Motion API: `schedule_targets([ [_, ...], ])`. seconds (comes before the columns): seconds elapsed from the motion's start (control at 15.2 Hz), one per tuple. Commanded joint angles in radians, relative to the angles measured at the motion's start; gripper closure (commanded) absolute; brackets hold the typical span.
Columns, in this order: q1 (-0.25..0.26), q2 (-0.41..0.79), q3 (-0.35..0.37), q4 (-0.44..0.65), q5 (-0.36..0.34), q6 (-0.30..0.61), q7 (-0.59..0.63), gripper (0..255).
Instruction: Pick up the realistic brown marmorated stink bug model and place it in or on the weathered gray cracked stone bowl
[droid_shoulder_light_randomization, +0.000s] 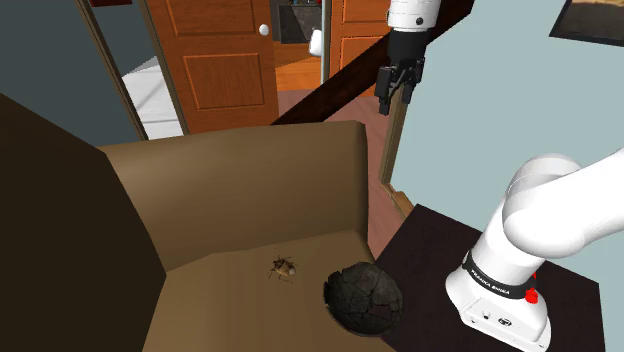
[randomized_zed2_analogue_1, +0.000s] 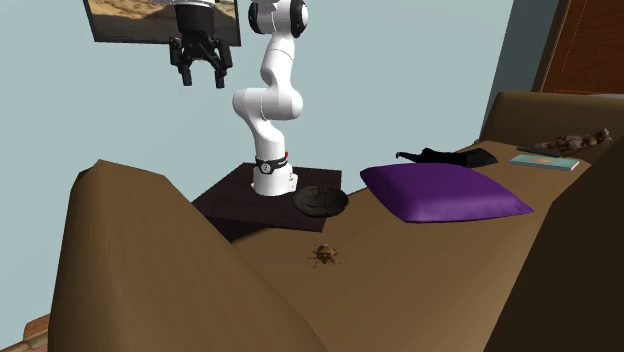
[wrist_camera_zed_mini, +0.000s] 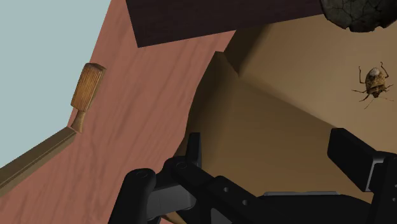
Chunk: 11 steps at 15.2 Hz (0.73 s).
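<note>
One brown sofa (droid_shoulder_light_randomization: 250, 190) bears both task items. The white arm (droid_shoulder_light_randomization: 560, 210) reaches upward. The cracked dark-gray bowl (droid_shoulder_light_randomization: 364, 297) rests at the seat's edge nearest the arm's base. The gripper (droid_shoulder_light_randomization: 397, 100) hangs high above the sofa, jaws spread, clasping nothing. The stink bug (droid_shoulder_light_randomization: 283, 268) lies on the seat near the bowl, not touching it.

White arm (droid_shoulder_light_randomization: 555, 205), black lettered band (droid_shoulder_light_randomization: 497, 279), red button (droid_shoulder_light_randomization: 531, 296); black 2-finger end effector (droid_shoulder_light_randomization: 397, 98).

bowl (droid_shoulder_light_randomization: 365, 298): rough cracked stone | sofa (droid_shoulder_light_randomization: 240, 190): matt, smooth | door (droid_shoulder_light_randomization: 215, 60): grained wood | cushion (randomized_zed2_analogue_1: 445, 192): smooth purple cloth
</note>
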Motion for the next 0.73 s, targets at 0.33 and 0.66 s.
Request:
schedule_targets([
  [0.33, 0.035, 0.026, 0.071, -0.103, 0.050, 0.126, 0.080, 0],
  [0.66, 0.074, 0.089, 0.145, -0.178, 0.098, 0.263, 0.159, 0],
])
